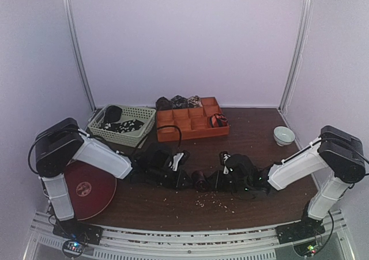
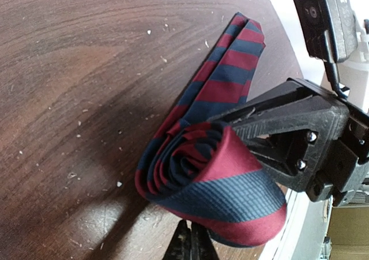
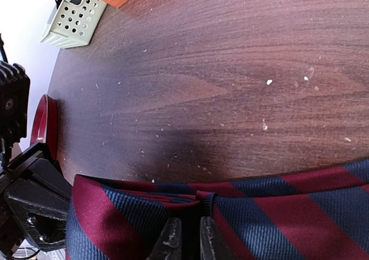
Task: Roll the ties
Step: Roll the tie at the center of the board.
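A red-and-navy striped tie [image 1: 200,179] lies mid-table between my two grippers. In the left wrist view one end is rolled into a coil [image 2: 199,168] and the rest runs away flat across the wood. My left gripper [image 2: 193,242] has its tips pressed together at the coil's lower edge. My right gripper [image 3: 191,240] pinches a fold of the same tie [image 3: 277,208], and its black body shows beside the coil in the left wrist view [image 2: 288,133]. In the top view the left gripper [image 1: 183,176] and right gripper [image 1: 219,178] nearly meet.
An orange compartmented tray [image 1: 173,134] stands at the back with a coiled tie [image 1: 218,120] in it and dark ties [image 1: 179,102] in its back row. A pale green basket [image 1: 144,111] holds dark ties. A red plate [image 1: 89,189] lies front left, and a white bowl [image 1: 283,135] at right.
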Available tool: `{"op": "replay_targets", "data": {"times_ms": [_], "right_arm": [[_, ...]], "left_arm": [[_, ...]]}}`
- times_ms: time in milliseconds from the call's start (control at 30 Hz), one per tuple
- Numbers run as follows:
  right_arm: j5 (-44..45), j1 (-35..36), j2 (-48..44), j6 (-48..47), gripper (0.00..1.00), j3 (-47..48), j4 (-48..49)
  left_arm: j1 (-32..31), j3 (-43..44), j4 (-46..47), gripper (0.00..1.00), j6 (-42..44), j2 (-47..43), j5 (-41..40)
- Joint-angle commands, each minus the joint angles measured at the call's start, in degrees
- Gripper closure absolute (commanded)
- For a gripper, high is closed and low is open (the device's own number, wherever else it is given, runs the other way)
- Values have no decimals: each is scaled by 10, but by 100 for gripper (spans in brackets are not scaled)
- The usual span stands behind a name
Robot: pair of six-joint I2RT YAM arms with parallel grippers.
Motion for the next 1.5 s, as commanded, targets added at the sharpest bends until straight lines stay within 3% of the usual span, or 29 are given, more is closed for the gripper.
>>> {"op": "replay_targets", "data": {"times_ms": [0,367,600,900,1467], "right_arm": [[2,-4,1,-15,86,-11,21],[0,-4,7,-14,87,-18,42],[74,-10,-27,-37,84,-10,-52],[96,-21,-66,-45,80,-21,-83],[45,-39,-200,-64,59,-30,-117]], "left_arm": [[-3,20,16,96,14,11,14],[-9,35,7,93,18,13,18],[-10,50,-12,91,21,18,10],[-11,67,-32,91,26,26,12],[-17,131,-68,90,40,61,15]]}}
